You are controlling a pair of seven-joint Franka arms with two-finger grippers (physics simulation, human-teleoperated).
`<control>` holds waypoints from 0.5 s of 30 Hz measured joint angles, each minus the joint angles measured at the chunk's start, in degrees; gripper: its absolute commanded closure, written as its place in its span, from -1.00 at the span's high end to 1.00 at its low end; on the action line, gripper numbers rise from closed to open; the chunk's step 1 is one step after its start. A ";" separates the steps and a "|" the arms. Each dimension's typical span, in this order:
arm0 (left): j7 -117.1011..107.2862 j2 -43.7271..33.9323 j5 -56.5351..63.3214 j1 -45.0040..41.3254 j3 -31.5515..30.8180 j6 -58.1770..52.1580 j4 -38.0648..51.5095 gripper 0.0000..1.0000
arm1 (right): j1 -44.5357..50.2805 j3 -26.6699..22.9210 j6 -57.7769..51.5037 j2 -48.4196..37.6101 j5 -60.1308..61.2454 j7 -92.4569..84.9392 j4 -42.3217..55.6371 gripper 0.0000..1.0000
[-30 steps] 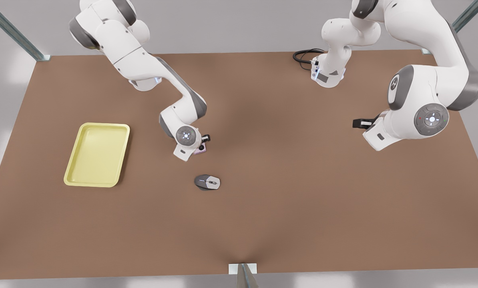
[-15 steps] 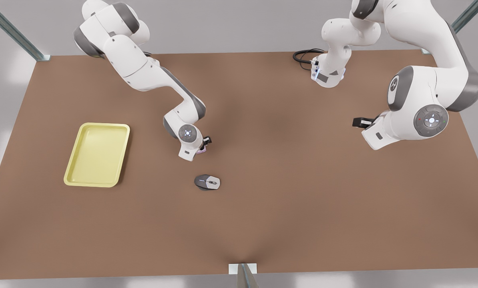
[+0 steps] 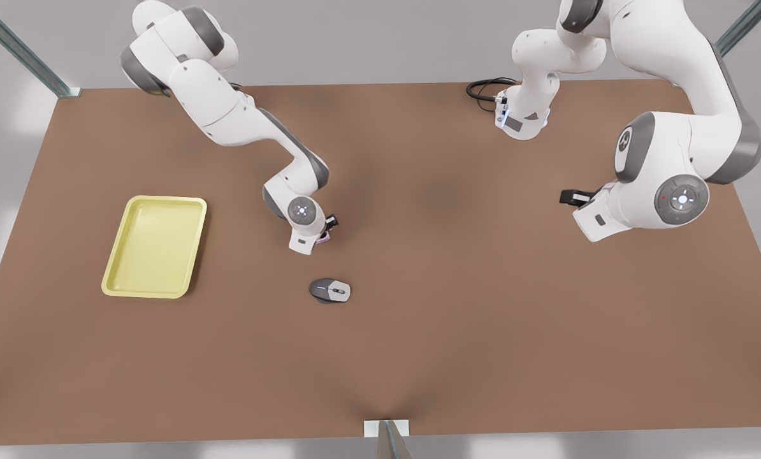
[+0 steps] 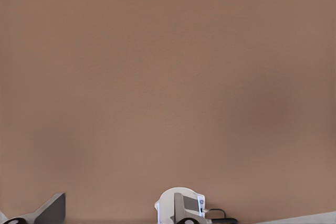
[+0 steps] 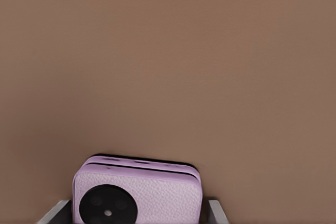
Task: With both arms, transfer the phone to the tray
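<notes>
Two arms stand over the brown table in the front view. You have the right gripper low near table centre, at about 3 o'clock from the tray and well apart from it. A sliver of the phone shows pink under its fingers, held up off the table; the wrist hides the rest. The grey mouse lies near, at 6 o'clock from that gripper, clear of it. The tray sits flat toward the front view's left. The left gripper hangs over the front view's right side, far from the phone; that arm waits. You cannot tell its jaw state here.

Left wrist view: bare table, with grey finger tips at the frame edge and an arm base beyond. Jaw gap not readable.

Right wrist view: the phone lies between two grey fingers, one close on each side, black circle facing you. It is gripped.
</notes>
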 measured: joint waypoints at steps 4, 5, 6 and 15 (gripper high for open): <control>0.33 0.09 0.00 0.00 0.00 0.11 0.03 1.00 | -0.01 0.03 0.12 -0.03 0.50 -0.72 0.29 0.49; 0.40 0.19 0.00 -0.01 0.02 0.19 0.03 1.00 | -0.05 0.05 0.09 -0.21 0.58 -0.88 0.44 0.41; 0.47 0.13 0.01 0.00 0.06 0.27 0.11 1.00 | -0.17 0.06 0.08 -0.54 0.63 -1.07 0.58 0.40; 0.94 -1.43 0.15 -0.02 -0.01 0.59 0.38 1.00 | -7.81 -0.92 -6.62 -11.15 0.85 -2.70 1.37 0.40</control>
